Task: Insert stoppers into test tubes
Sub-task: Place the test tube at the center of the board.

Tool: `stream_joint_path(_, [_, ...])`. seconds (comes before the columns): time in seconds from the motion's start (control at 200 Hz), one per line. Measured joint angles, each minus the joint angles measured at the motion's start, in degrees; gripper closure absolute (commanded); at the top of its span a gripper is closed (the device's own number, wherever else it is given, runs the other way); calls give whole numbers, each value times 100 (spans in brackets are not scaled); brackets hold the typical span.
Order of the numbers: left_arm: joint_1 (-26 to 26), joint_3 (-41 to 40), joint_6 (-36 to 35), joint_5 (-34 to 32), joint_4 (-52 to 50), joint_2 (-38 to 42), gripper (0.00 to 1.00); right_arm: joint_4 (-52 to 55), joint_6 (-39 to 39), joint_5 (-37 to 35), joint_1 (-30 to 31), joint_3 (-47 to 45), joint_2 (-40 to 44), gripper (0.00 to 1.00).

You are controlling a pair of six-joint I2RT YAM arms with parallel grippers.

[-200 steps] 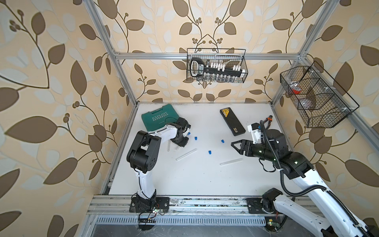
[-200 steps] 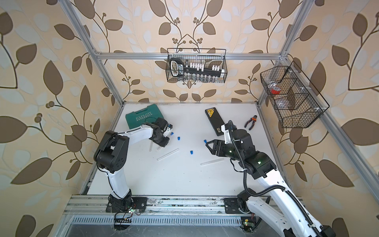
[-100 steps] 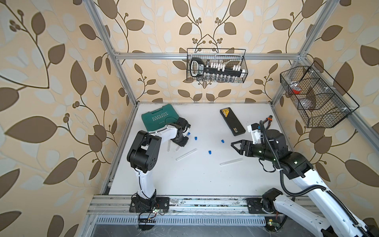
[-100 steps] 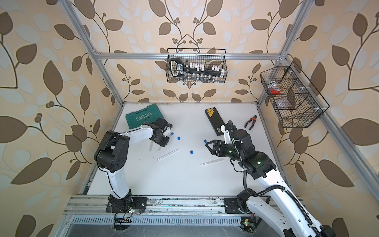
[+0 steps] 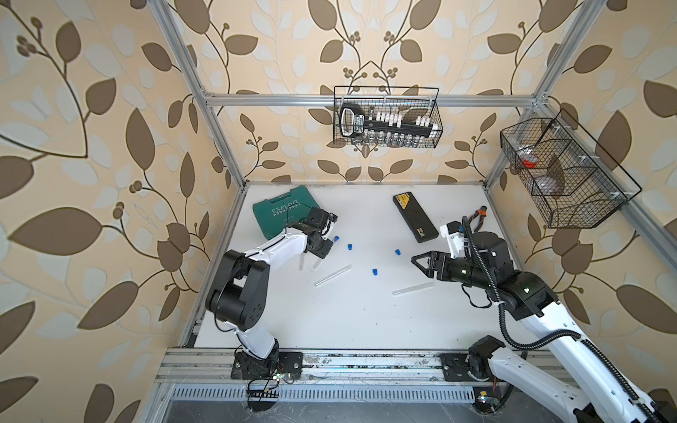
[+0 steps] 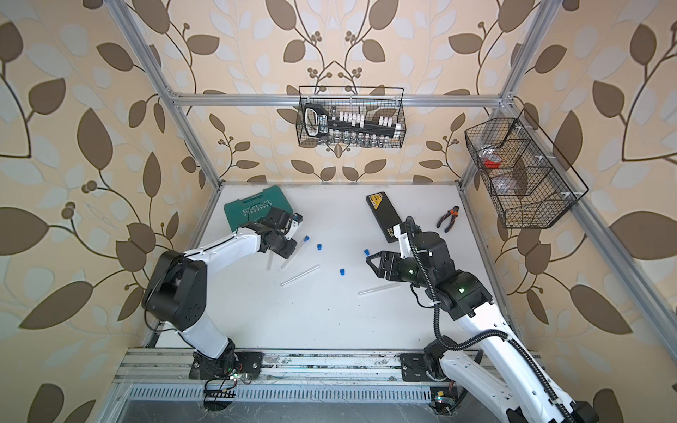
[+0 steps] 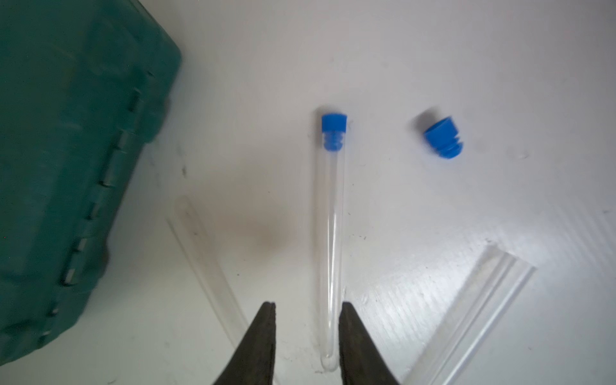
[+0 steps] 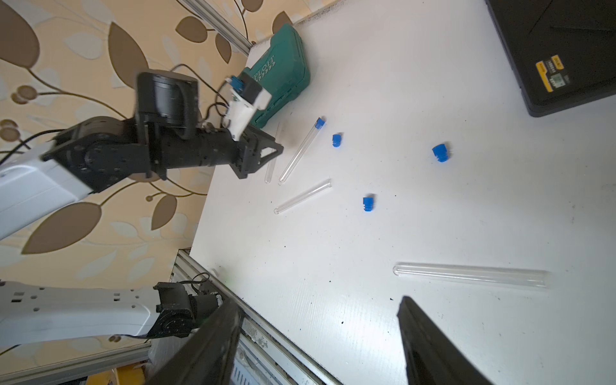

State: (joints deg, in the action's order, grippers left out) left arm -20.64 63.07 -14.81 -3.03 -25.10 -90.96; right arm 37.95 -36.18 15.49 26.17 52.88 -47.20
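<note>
Progress stands at one of four, as I read it. One slim clear test tube (image 7: 330,250) lies flat on the white desk (image 5: 366,322) at the far left, near the teal plastic tool case (image 5: 282,216). A tiny bright blue plastic stopper (image 7: 334,130) is plugged into its open mouth, its ribs showing through the clear wall.

My left pincer (image 7: 307,305) sits low over that tube's rounded end. Its dark fingers (image 7: 260,333) stand apart and the tube end lies on the desk below them. I see no squeeze, so I judge the tube rests on the desk rather than in a grip.

Three bare tubes lie uncapped: one (image 5: 301,262) just left of the stoppered one, one (image 5: 333,275) slightly nearer and to its right, and one (image 5: 413,288) well over to the right. Three loose stoppers (image 5: 349,246) (image 5: 397,252) (image 5: 374,271) are scattered across the middle of the desk, each apart from every tube.

My right pincer (image 5: 417,263) hangs above the desk on the right with its fingers spread wide and nothing between them, near the rightmost bare tube but not touching it.

Three pairings are left, so I put the job at roughly a quarter done.
</note>
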Motion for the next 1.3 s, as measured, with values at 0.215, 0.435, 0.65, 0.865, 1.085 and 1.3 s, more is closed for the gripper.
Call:
stream_joint_path(0.215, [7, -1237, -105, 446, 1340, 2293, 60, -11, 7, 9, 0, -4, -131, 27])
stream_joint_path(0.435, [7, -1661, -267, 1047, 1591, 2922, 60, -63, 105, -127, 0, -7, -245, 27])
stream_joint_path(0.65, [-15, -1676, -1261, 1952, 960, 2682, 62, -216, 160, -243, 0, -79, -367, 27])
stream_joint_path(0.865, [-426, -1773, -2238, 2002, 293, 2052, 64, -299, 173, -269, 0, -164, -393, 27])
stream_joint_path(1.085, [-761, -1344, -2249, 1644, -197, 1150, 65, -306, 177, -269, 0, -199, -393, 27])
stream_joint_path(1.3, [-977, -962, -2081, 1126, -352, 444, 66, -308, 184, -264, 0, -280, -391, 27])
